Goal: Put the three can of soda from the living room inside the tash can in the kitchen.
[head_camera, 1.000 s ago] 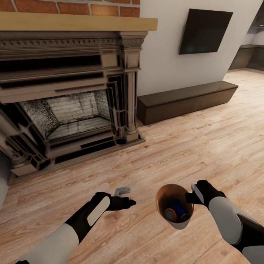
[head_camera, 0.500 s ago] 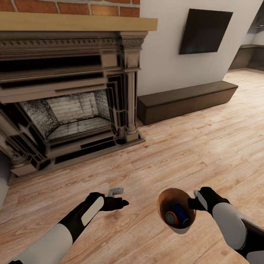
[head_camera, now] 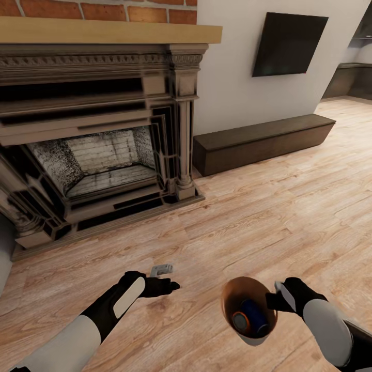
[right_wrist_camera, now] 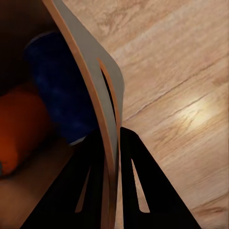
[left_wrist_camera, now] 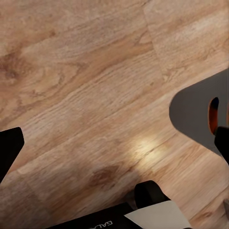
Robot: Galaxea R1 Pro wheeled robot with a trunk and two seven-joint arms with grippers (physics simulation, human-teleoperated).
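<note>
The copper-brown tash can (head_camera: 233,289) hangs tilted just above the wood floor, in the living room in front of the fireplace. My right gripper (head_camera: 274,298) is shut on its rim wall. Inside lie a dark blue can of soda (head_camera: 254,311) and an orange one (head_camera: 239,321). The right wrist view shows my right gripper (right_wrist_camera: 112,157) clamping the bin wall (right_wrist_camera: 90,81) beside the handle slot, with the blue can (right_wrist_camera: 57,95) and an orange can (right_wrist_camera: 19,129) within. My left gripper (head_camera: 168,277) is open, holds nothing and hovers over the floor left of the bin (left_wrist_camera: 195,114).
An ornate fireplace (head_camera: 103,144) under a brick chimney stands ahead on the left. A low dark bench (head_camera: 263,142) runs along the white wall below the TV (head_camera: 289,44). Dark kitchen cabinets (head_camera: 356,77) show far right. Open plank floor (head_camera: 289,206) stretches toward them.
My right gripper has drawn the bin slightly closer to me and lower in view. My left arm has pulled back to the left, still open.
</note>
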